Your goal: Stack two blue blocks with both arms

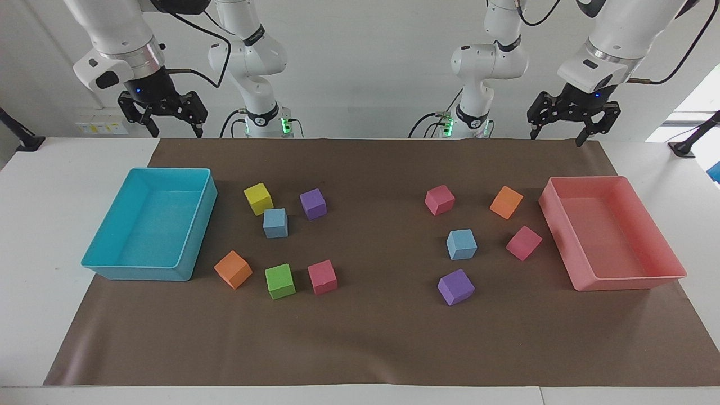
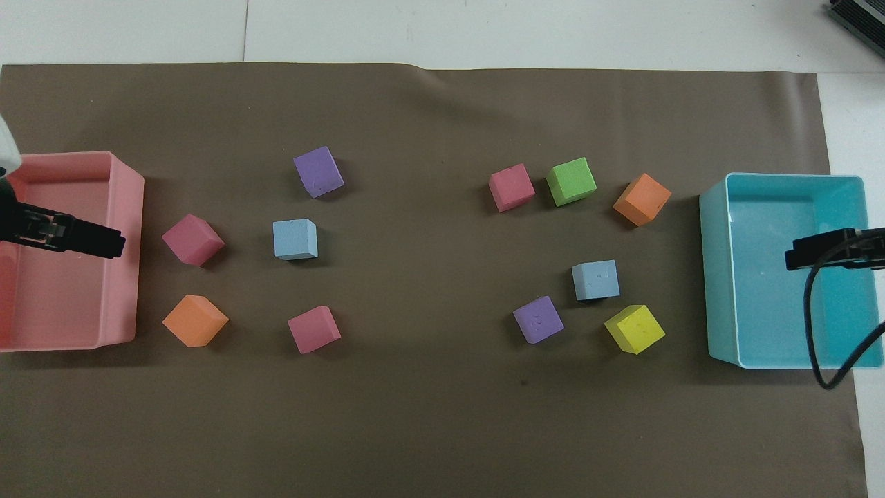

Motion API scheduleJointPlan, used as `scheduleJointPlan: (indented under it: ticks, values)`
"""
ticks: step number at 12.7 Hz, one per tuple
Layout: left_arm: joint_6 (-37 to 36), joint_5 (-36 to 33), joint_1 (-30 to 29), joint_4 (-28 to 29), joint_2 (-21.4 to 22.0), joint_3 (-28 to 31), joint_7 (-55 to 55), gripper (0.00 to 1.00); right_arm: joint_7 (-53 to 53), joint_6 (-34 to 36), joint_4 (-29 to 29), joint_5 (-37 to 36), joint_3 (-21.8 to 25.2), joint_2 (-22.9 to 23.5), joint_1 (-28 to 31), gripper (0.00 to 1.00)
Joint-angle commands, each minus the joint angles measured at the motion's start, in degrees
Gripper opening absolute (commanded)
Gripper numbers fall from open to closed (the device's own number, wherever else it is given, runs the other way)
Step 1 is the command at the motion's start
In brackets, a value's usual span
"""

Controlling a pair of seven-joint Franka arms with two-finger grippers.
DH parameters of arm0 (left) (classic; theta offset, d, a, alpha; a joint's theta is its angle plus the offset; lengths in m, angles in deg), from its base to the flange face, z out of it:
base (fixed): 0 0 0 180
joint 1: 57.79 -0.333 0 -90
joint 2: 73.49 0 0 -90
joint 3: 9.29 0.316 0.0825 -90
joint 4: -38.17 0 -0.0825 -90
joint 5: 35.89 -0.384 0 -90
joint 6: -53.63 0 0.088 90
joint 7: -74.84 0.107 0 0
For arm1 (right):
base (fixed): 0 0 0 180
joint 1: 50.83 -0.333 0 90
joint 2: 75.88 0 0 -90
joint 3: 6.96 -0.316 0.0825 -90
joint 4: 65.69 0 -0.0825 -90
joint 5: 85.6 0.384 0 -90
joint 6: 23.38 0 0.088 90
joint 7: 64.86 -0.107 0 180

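Two sky-blue blocks lie apart on the brown mat. One blue block sits toward the right arm's end, beside a yellow cube and a purple cube. The other blue block sits toward the left arm's end, between a pink cube and a purple cube. My right gripper hangs high and open, empty, over the cyan tray. My left gripper hangs high and open, empty, over the pink tray.
Orange, green and pink cubes lie farther from the robots than the first blue block. A pink cube and an orange cube lie nearer to the robots than the second. A black cable hangs over the cyan tray.
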Motion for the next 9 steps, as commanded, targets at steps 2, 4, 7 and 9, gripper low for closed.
scheduleJointPlan:
  ticks: [2, 4, 7, 9]
  values:
    - [0.01, -0.03, -0.93, 0.38, 0.63, -0.46, 0.15, 1.0, 0.09, -4.43, -5.95, 0.09, -0.15, -2.62, -1.24, 1.0]
    - [0.01, -0.03, -0.76, 0.38, 0.63, -0.46, 0.06, 1.0, -0.18, -8.1, -9.98, 0.09, -0.15, -2.53, -2.21, 1.0]
    - [0.1, -0.03, -0.84, 0.38, 0.63, -0.46, 0.06, 1.0, 0.09, -13.12, -14.3, 0.09, -0.23, -0.95, -4.75, 1.0]
    - [0.28, -0.03, -0.93, 0.38, 0.63, -0.46, 0.06, 1.0, -0.18, -18.56, -17.55, 0.09, -0.23, 0.02, -6.78, 1.0]
